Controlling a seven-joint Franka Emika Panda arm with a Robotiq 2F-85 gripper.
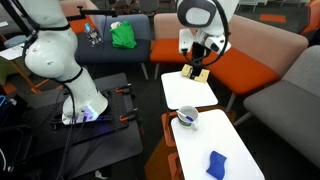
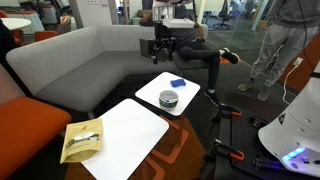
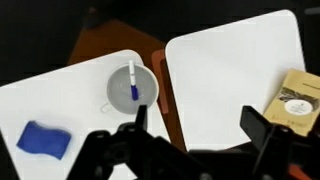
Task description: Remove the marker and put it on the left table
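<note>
The marker (image 3: 132,82), thin with a bluish end, stands inside a white mug (image 3: 133,87) on the longer white table (image 3: 70,100). The mug shows in both exterior views (image 1: 187,117) (image 2: 168,99). The left table (image 3: 225,75), squarish with rounded corners and an orange-brown frame, stands beside it (image 1: 185,92) (image 2: 125,135). My gripper (image 3: 198,125) is open and empty, high above the gap between the two tables (image 1: 200,60) (image 2: 160,50). The marker is small but can be made out in exterior view 1.
A flat blue pad (image 3: 42,140) (image 1: 217,163) (image 2: 178,82) lies on the mug's table. A yellowish packet (image 3: 293,100) (image 1: 197,72) (image 2: 82,140) lies on the left table. Orange and grey sofas surround the tables. My own base (image 1: 80,105) stands nearby.
</note>
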